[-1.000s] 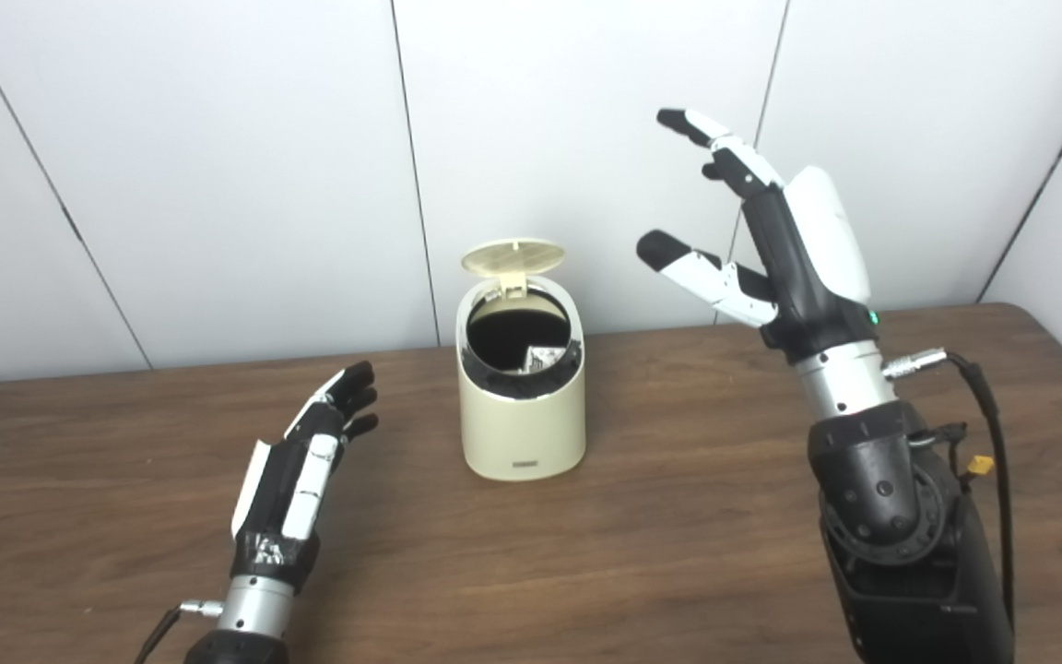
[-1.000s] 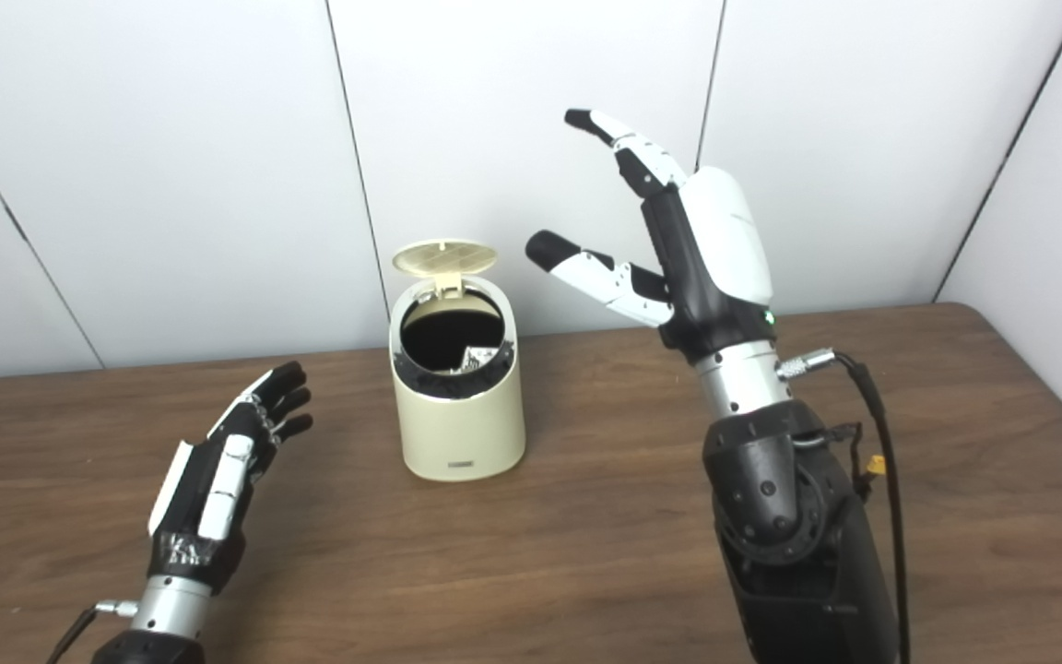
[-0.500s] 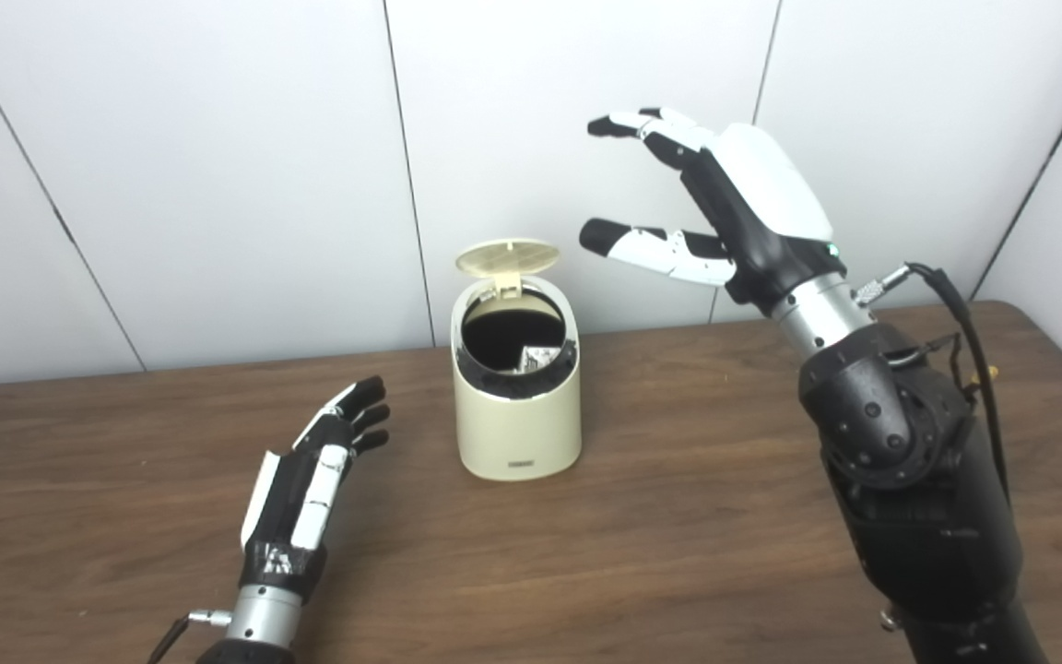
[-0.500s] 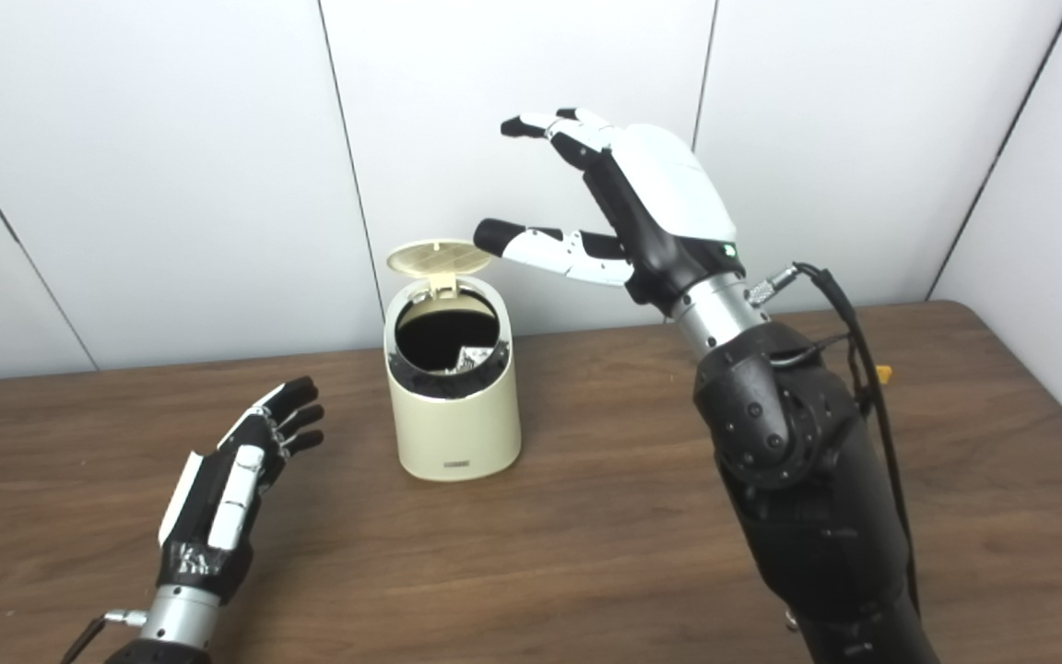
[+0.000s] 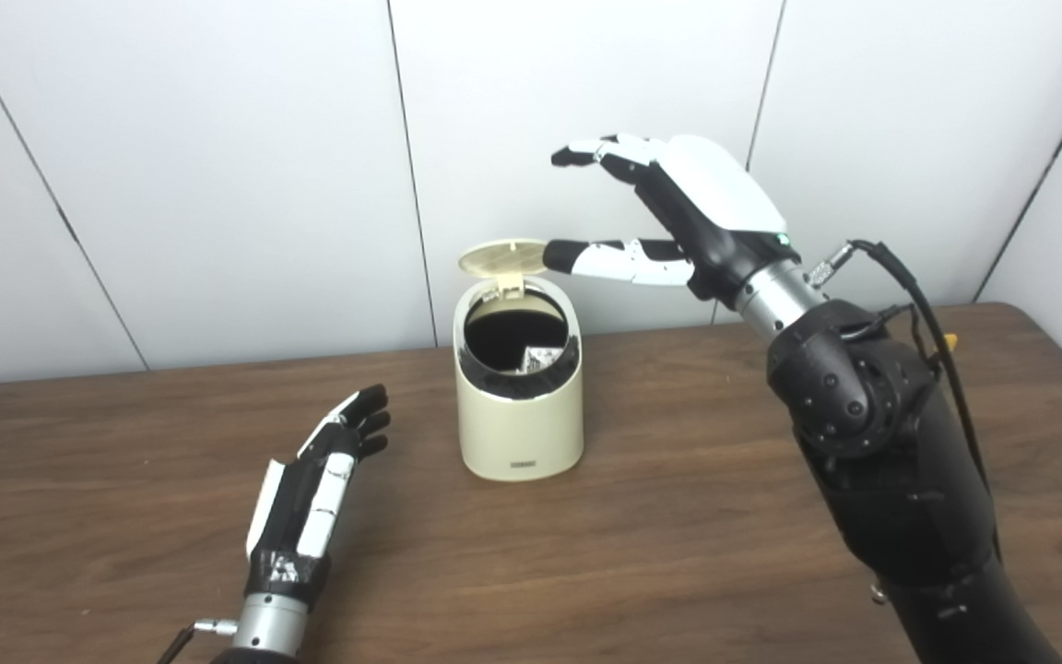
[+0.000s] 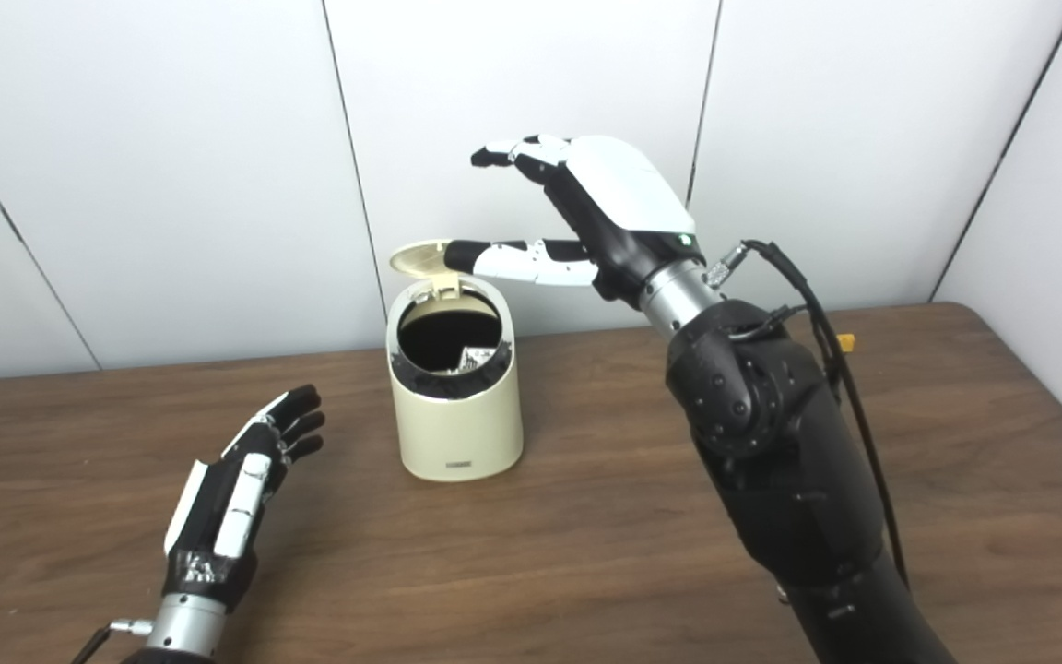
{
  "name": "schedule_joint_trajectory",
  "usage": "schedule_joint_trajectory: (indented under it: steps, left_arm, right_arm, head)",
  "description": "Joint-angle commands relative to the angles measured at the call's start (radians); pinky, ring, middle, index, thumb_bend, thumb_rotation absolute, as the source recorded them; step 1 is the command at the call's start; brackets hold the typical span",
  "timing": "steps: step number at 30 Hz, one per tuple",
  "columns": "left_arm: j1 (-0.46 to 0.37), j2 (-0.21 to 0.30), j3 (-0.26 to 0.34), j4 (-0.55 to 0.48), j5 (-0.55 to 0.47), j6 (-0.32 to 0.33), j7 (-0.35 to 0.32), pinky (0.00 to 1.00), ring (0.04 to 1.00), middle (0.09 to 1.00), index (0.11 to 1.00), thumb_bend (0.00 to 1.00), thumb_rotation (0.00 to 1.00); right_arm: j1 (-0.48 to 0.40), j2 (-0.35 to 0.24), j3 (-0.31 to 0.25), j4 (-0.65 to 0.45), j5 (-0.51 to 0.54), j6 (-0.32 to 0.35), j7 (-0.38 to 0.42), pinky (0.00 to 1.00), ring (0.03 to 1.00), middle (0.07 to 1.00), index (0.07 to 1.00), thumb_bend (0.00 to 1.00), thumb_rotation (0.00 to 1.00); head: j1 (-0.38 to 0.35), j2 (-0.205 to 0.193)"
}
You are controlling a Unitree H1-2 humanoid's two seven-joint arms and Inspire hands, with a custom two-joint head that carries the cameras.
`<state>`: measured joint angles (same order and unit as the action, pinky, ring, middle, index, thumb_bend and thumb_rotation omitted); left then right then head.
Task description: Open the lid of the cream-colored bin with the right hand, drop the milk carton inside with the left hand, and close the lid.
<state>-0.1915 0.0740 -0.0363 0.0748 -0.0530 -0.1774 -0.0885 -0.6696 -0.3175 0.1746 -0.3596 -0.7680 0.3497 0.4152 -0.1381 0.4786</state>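
1. Left hand (image 5: 310,489) rests low over the wood-grain counter (image 5: 678,544), fingers apart, empty.
2. Cream bin (image 5: 519,406), smooth rounded plastic, lid (image 5: 501,258) up; milk carton (image 5: 538,358) corner shows inside. Drop looks done.
3. Right hand (image 5: 678,217), fingers spread, thumb beside the lid; closing remains.

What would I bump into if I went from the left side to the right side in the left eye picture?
Left hand → cream-colored bin with its lid standing open → right hand, reaching toward the lid.
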Motion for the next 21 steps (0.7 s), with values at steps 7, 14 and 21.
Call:
schedule_joint_trajectory:
  steps: [7,14,21]
  left_arm:
    - [-0.014,-0.014,0.010,0.006,0.009,-0.041,0.007,0.84,0.871,0.885,0.891,0.58,0.91]
    - [-0.008,-0.032,0.018,-0.001,0.017,-0.028,0.022,0.85,0.876,0.888,0.891,0.61,0.92]
    - [-0.007,-0.040,0.019,0.001,0.013,-0.031,0.016,0.86,0.872,0.888,0.891,0.59,0.93]
  right_arm:
    - [-0.064,-0.008,0.023,-0.002,-0.021,-0.021,-0.005,0.93,0.911,0.853,0.834,0.83,1.00]
    - [-0.043,-0.007,0.040,-0.006,-0.023,-0.027,0.002,0.87,0.898,0.846,0.836,0.80,1.00]
    - [-0.002,0.004,0.046,-0.010,-0.021,-0.017,0.002,0.83,0.897,0.869,0.840,0.82,1.00]
  head:
    - [0.014,-0.003]
    - [0.020,-0.001]
    - [0.025,-0.001]
